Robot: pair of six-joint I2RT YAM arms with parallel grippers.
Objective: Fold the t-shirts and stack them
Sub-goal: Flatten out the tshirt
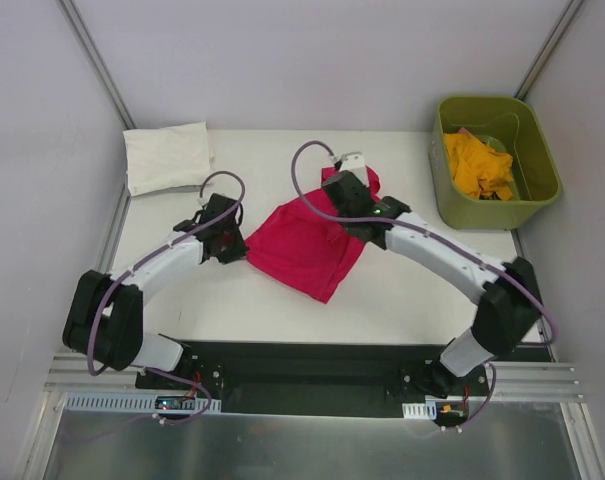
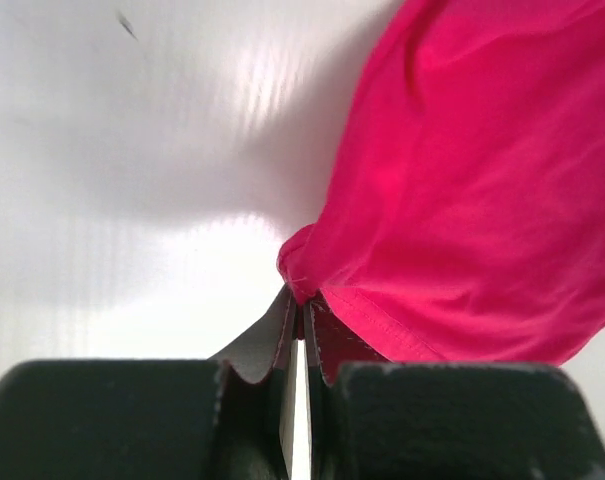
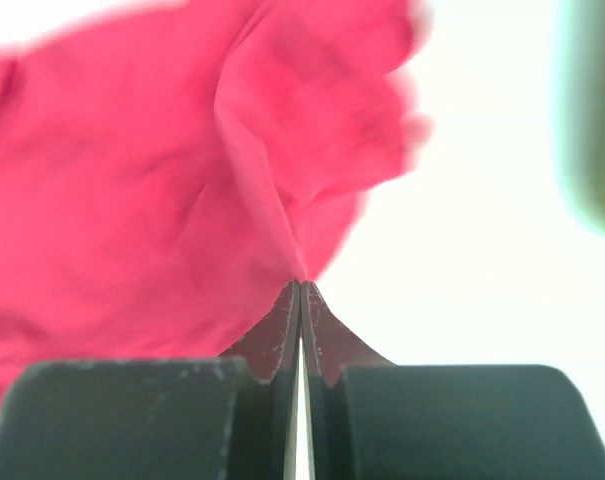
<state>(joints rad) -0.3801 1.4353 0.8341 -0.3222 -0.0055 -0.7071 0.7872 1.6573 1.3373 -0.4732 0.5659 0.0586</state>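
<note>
A red t-shirt [image 1: 307, 243] lies crumpled on the white table [image 1: 402, 290] at the middle. My left gripper [image 1: 238, 245] is shut on its left hem corner; the left wrist view shows the fabric [image 2: 462, 200] pinched at the tips of my left gripper [image 2: 302, 300]. My right gripper [image 1: 347, 190] is shut on the shirt's upper right part; the right wrist view shows a fold of red cloth [image 3: 182, 200] held at the tips of my right gripper [image 3: 302, 285]. A folded white t-shirt [image 1: 167, 157] lies at the back left.
A green bin [image 1: 494, 160] at the back right holds a yellow t-shirt [image 1: 477, 165]. Grey walls close in the table at the back and sides.
</note>
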